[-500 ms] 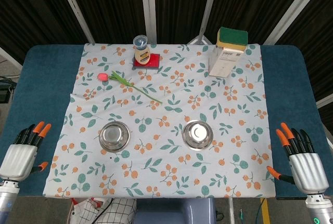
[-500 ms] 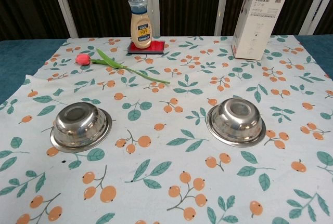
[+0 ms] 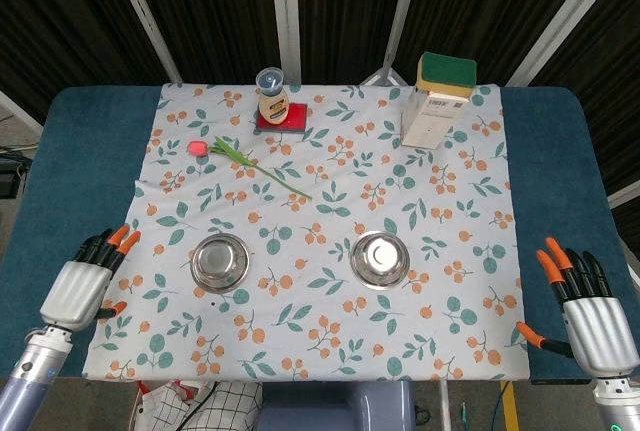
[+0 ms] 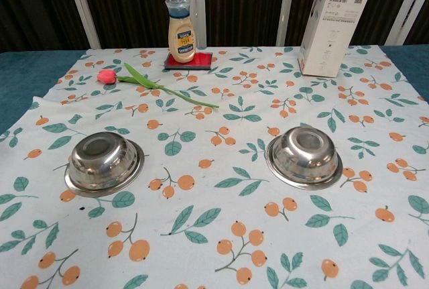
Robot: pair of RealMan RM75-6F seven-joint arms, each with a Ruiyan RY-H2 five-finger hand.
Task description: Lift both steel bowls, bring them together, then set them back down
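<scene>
Both steel bowls are sitting upside down on the floral tablecloth [image 3: 330, 231], well apart from each other: the left bowl [image 3: 219, 261] is lying toward 8 o'clock from the cloth's centre and the right bowl [image 3: 380, 259] toward 5 o'clock, each resting flat on its rim flange in the chest view (left bowl [image 4: 103, 162], right bowl [image 4: 305, 156]). The left hand [image 3: 83, 285] is hovering at the cloth's left edge, at 9 o'clock from the left bowl, fingers spread and extended, holding nothing, not touching the bowl. The right hand [image 3: 588, 315] is hanging off the cloth over the blue table [image 3: 570, 161], at roughly 4 o'clock from the right bowl, fingers likewise spread, palm empty, well clear of the bowl. Neither hand is showing in the chest view. At 12 o'clock on the cloth a sauce bottle [image 3: 272, 97] is standing upright on a red coaster [image 3: 283, 119]. At about 1 o'clock a white carton [image 3: 430, 113] is standing with a green and yellow sponge [image 3: 446, 72] lying on top of it. A tulip [image 3: 240, 158] with a pink head is lying flat at 11 o'clock, stem pointing toward the cloth's centre.
</scene>
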